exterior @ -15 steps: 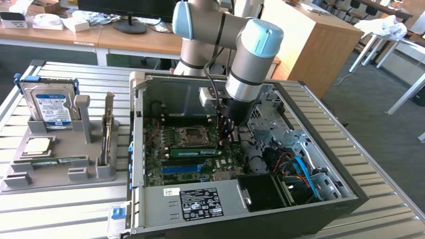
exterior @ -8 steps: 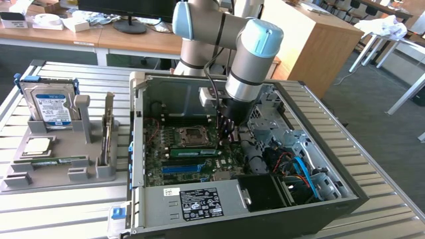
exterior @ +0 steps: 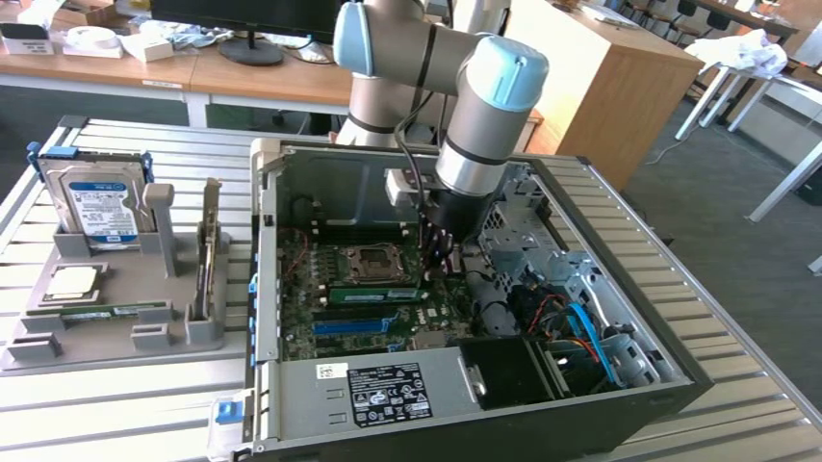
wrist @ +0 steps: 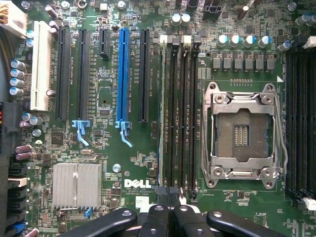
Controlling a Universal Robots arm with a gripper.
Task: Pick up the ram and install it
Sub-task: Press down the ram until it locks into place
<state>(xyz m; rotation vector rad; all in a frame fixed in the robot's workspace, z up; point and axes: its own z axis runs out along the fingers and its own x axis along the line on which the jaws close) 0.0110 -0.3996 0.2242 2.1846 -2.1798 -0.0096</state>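
On the exterior view's left, a grey moulded holder (exterior: pixel 192 332) sits on the ribbed metal table (exterior: pixel 115 414). It carries one boxy hard drive (exterior: pixel 100 207) with a blue label, standing upright, and one square silver processor (exterior: pixel 73 280), lying flat. One thin green stick (exterior: pixel 110 310) stands on its long edge just in front of the processor. One narrow card (exterior: pixel 208 245) stands on its edge at the right side of the holder.

To the right is one open computer case (exterior: pixel 668 356) of grey sheet metal, lying on its side. The green motherboard (exterior: pixel 302 289) is exposed inside it. The ram (exterior: pixel 372 294) is a long, thin green board at the memory slots, just in front of the one square metal processor socket (exterior: pixel 372 262). It stands on its long edge. Its long axis runs across the exterior view from left to right, parallel to the blue slot (exterior: pixel 349 325) nearer the camera.

The gripper (exterior: pixel 444 265) hangs straight down at the right end of the ram, under the grey and pale blue arm (exterior: pixel 495 106). Further right, blue cables (exterior: pixel 584 322) curve through the metal bays.

In the wrist view the ram (wrist: pixel 160 123) appears edge-on as one pale thin line. It lies along the outermost of four black memory slots beside the socket (wrist: pixel 241 131). One end of it is near the gripper (wrist: pixel 169 193). The black jaws are fully closed, tip against tip. I cannot tell if they touch the ram. The board there also shows one blue slot (wrist: pixel 122 74) and one ribbed silver heatsink (wrist: pixel 76 185).
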